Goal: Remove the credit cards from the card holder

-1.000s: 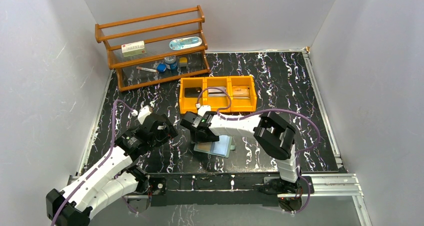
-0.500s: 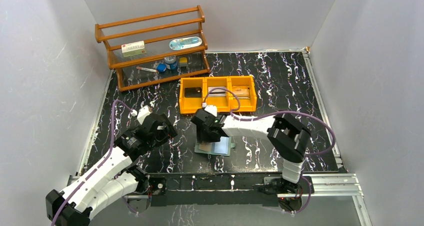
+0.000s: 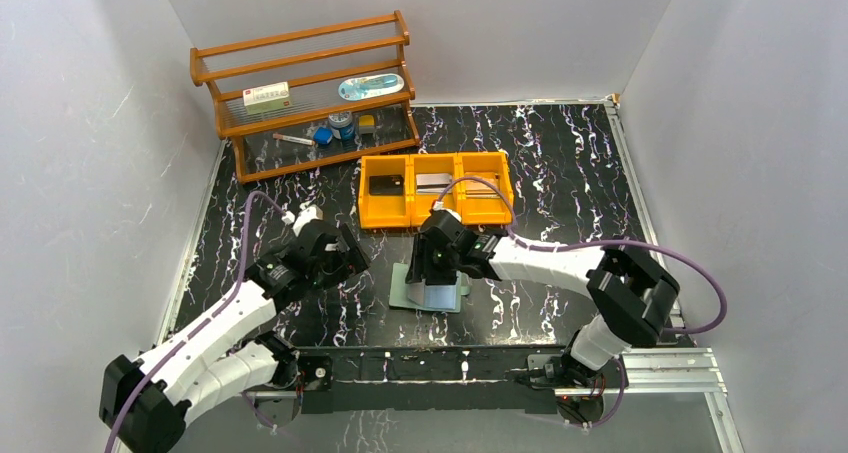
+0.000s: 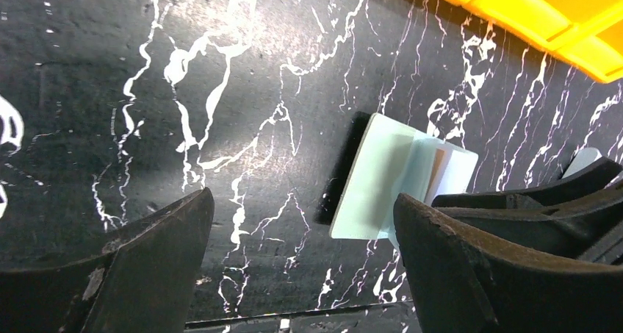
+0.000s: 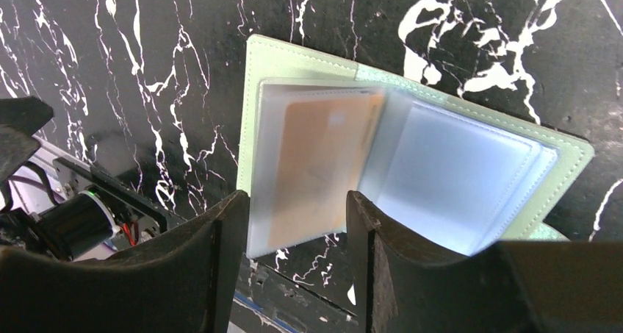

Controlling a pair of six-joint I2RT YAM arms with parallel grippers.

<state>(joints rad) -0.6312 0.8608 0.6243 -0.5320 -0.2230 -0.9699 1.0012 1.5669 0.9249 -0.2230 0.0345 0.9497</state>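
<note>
The card holder (image 3: 425, 295) lies open on the table (image 3: 560, 173) at lower centre of the frame, its long side running left-right, directly under the right gripper (image 3: 430, 273). That gripper's half-closed jaws straddle a tan credit card (image 5: 316, 164) in its sleeve; whether they pinch it cannot be told. The left gripper (image 3: 340, 258), spread wide, hovers just left, with the orange bin (image 3: 385, 216) just above in frame.

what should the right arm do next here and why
Probably ease the right gripper shut on the tan card, then draw it out. The card holder lies open on the table, that card is not yet out of it, and the fingers flank it; whether they pinch it yet, I cannot tell.
</note>
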